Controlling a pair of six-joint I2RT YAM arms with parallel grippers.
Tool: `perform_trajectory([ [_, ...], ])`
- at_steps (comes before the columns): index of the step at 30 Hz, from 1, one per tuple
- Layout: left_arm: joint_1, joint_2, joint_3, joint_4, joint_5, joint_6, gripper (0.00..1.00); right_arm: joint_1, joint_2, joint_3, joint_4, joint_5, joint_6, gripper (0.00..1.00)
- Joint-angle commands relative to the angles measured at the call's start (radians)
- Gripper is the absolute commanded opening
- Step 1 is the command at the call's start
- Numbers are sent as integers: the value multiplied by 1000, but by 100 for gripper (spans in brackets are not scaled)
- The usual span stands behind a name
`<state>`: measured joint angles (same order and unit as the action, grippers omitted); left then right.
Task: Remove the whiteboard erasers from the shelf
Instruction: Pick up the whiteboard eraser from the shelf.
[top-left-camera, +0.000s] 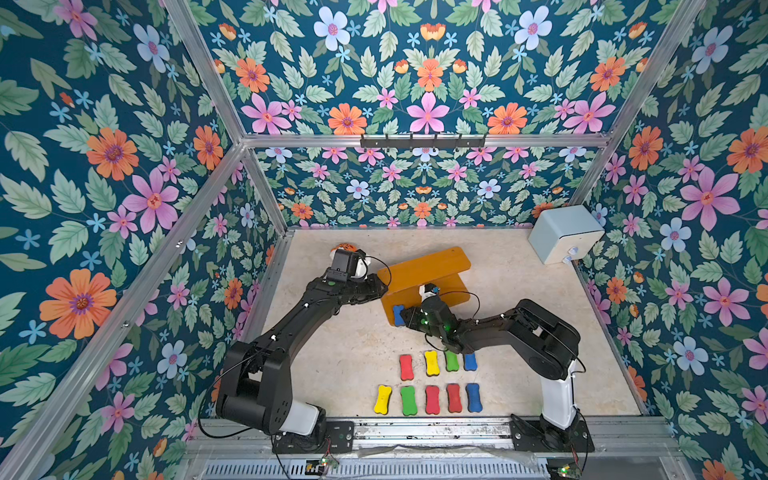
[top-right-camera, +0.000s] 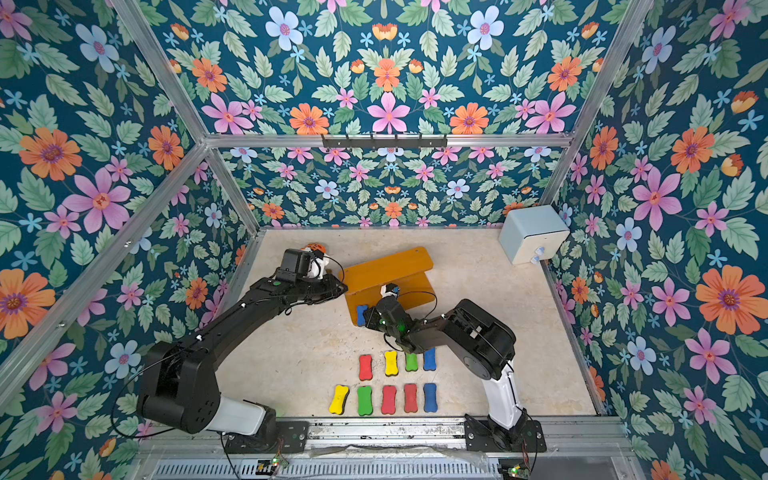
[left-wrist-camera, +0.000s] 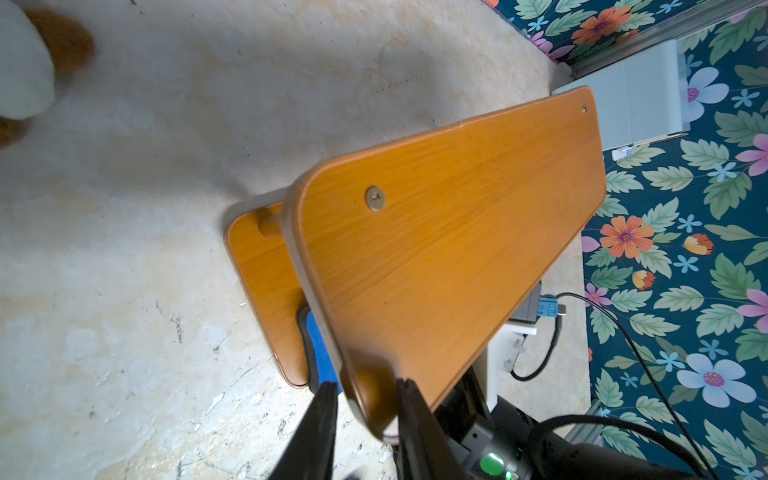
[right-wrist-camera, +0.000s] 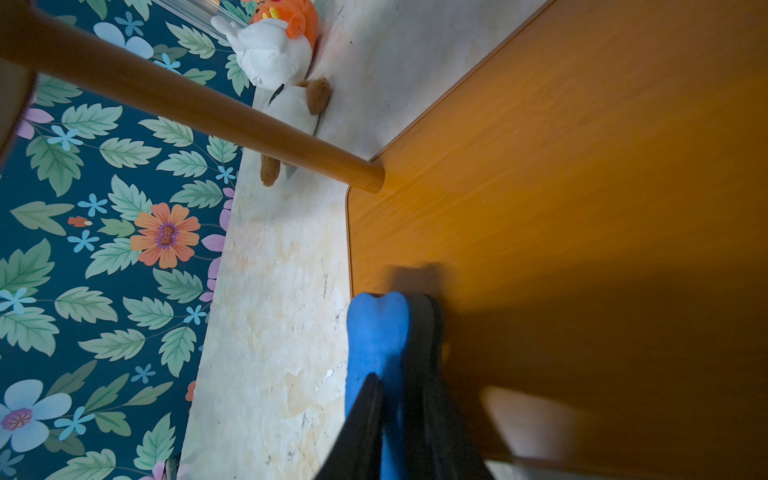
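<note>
The orange-brown shelf (top-left-camera: 424, 266) (top-right-camera: 386, 266) stands mid-table. My left gripper (top-left-camera: 384, 286) (left-wrist-camera: 368, 386) is shut on the near corner of its upper board (left-wrist-camera: 453, 232). A blue whiteboard eraser (top-left-camera: 398, 314) (top-right-camera: 361, 314) (right-wrist-camera: 376, 328) sits at the front corner of the lower board (right-wrist-camera: 582, 208), its dark base turned toward the board. My right gripper (top-left-camera: 405, 318) (right-wrist-camera: 399, 382) is closing on it, one finger on the blue face and one on the dark base. Part of the same eraser (left-wrist-camera: 320, 353) shows under the upper board. Several more erasers (top-left-camera: 406, 367) lie in two rows on the table near the front.
An orange and white plush toy (top-left-camera: 353, 257) (right-wrist-camera: 274, 54) lies behind my left wrist near the left wall. A pale blue box (top-left-camera: 565, 239) (left-wrist-camera: 631, 108) stands in the back right corner. A shelf post (right-wrist-camera: 208, 112) crosses the right wrist view. Floral walls enclose the table.
</note>
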<state>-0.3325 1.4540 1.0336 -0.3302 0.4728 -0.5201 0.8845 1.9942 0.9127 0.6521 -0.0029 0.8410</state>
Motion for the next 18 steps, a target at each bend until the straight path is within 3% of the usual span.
perform_trajectory([
  [1,1,0,1,3,9,10,31,1,4,-1,-10,-3,1,20],
  [18,1,-91,-13,-36,-22,23,36,24,-33,18,-74,39,17,8],
])
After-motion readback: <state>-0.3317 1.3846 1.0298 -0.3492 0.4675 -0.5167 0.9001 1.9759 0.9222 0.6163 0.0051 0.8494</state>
